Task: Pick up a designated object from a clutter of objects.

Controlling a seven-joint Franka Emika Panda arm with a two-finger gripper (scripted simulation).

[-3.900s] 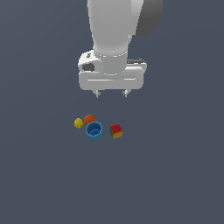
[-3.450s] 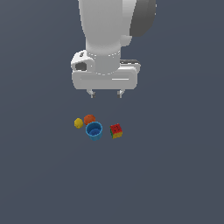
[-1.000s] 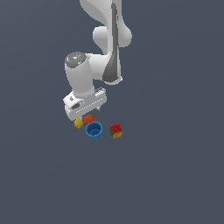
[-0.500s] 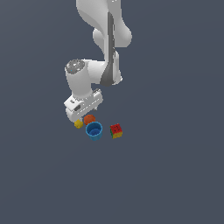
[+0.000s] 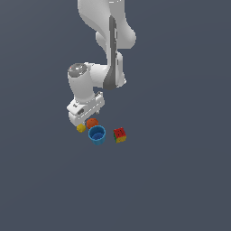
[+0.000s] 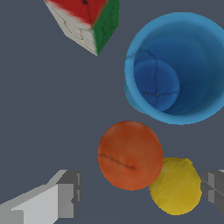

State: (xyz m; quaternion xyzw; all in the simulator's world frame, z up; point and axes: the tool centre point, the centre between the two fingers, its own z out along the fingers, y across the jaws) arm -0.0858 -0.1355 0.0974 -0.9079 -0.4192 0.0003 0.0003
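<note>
Gripper [image 6: 140,192] open, holding nothing; both fingers flank the small smooth orange-red ball [image 6: 130,155], but the smaller yellow ball [image 6: 176,186] also sits between them, touching the target. Step in hand: final approach before the grasp. Orange-red ball rests on the grey floor [image 5: 180,180], just beside the blue cup [image 6: 173,68]; red-yellow-green cube [image 6: 87,22] lies apart. Next move likely needs a shift to exclude the yellow ball. Arm reaches down from above, wrist tilted low over the clutter.

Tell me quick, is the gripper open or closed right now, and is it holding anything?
Gripper: open, holding nothing; its fingers flank the orange-red ball and yellow ball.
</note>
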